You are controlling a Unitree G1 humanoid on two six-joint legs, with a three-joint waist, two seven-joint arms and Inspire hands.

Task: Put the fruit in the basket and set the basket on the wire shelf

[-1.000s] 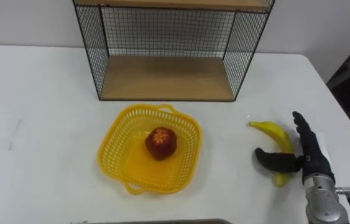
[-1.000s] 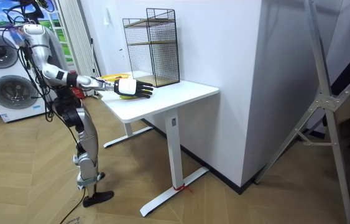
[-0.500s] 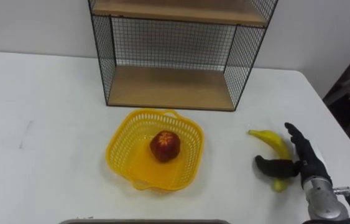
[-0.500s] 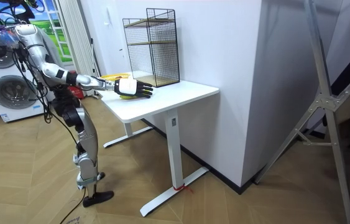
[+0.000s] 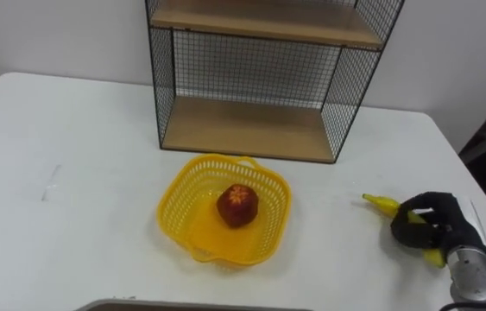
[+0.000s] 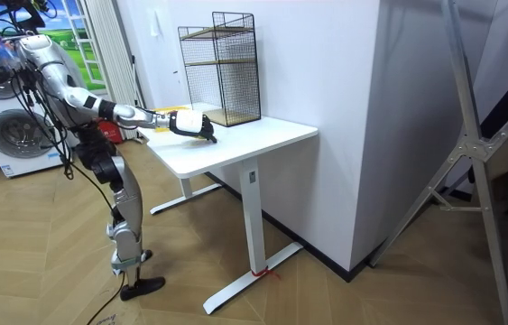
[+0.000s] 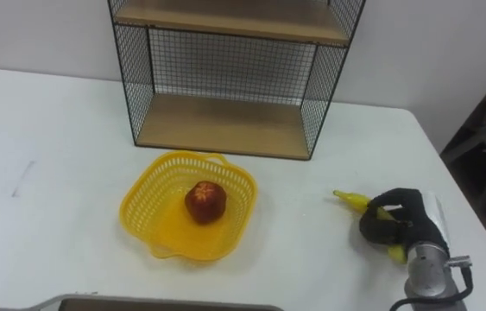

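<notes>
A yellow plastic basket (image 5: 186,226) (image 7: 148,220) sits on the white table, in front of the black wire shelf (image 5: 264,78) (image 7: 234,73). A red apple (image 5: 237,205) (image 7: 205,200) lies inside the basket. To the right, near the table's right edge, a yellow banana (image 5: 382,204) (image 7: 352,200) lies on the table. My right hand (image 5: 437,226) (image 7: 407,223) has its fingers and thumb curled round the banana's middle, hiding most of it. In the room view the right hand (image 6: 195,124) reaches over the table in front of the shelf.
The wire shelf (image 6: 221,68) has wooden boards at three levels, and stands at the back of the table against the wall. A grey strip (image 5: 191,305) shows at the table's front edge. Washing machines (image 6: 5,117) stand behind me in the room view.
My right hand has gone from straight fingers beside the banana to fingers curled round it. The camera has shifted, so the whole scene sits lower and further right.
</notes>
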